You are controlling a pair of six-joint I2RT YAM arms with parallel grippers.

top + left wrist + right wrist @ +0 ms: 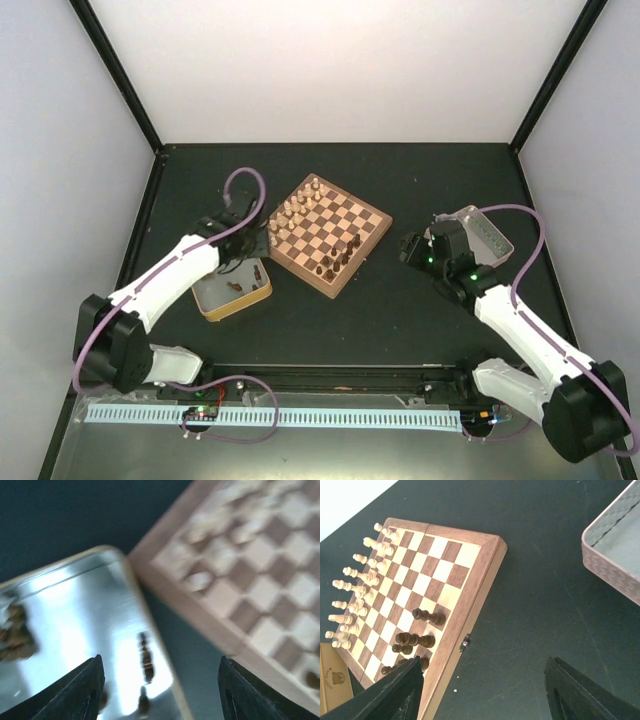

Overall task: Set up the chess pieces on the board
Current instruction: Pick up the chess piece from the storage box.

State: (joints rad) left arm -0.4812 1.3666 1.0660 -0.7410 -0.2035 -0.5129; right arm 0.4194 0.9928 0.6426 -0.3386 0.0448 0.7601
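Roughly six dark chess pieces (415,640) sit on the board (482,575), ahead-left of the right gripper (482,680); exact count unclear. More lie in a tray (75,615) directly under the left gripper (160,680): two singles, one blurred clump. Board just right of that gripper. Both grippers spread wide, empty. Two rows of cream men (357,595) on the board's far side. One second tray (615,575) right of the right gripper.

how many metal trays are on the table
2. The left tray sits close by the board's left side, holding a few dark pieces; the right tray lies apart on the right, partly hidden by the right arm.
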